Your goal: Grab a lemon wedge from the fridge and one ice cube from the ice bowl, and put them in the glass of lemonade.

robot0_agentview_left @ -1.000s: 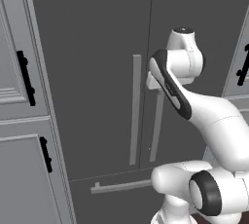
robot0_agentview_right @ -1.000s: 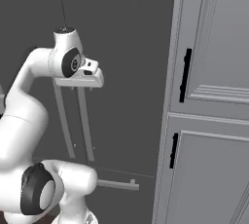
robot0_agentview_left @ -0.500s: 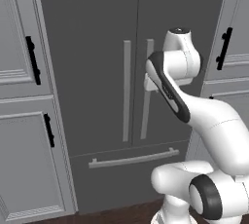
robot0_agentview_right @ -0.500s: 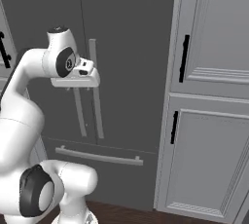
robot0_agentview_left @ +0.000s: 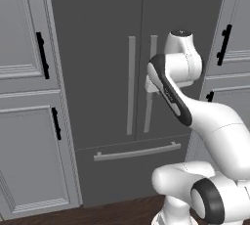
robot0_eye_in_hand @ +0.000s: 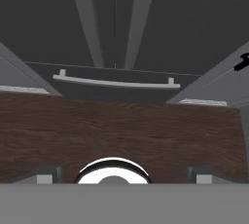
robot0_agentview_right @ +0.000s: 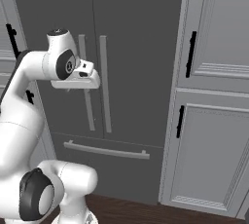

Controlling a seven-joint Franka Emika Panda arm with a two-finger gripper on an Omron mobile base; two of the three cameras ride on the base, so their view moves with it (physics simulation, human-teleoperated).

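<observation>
Left base view now frames the fridge squarely, doors shut; its whole picture has shifted, so the base has driven and the fridge is centred for opening. The lemon wedge presumably sits inside. The gripper hangs before the vertical handles, jaw state unclear.

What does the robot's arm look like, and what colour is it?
The arm is smooth, shiny white and built from fat rounded tubes, a bit like bent sausages. A long black stripe runs along one section, and the round joints have dark grey or black rings and caps. Its base is white and bulgy with a big dark round joint too. No cables can be seen on it.
</observation>
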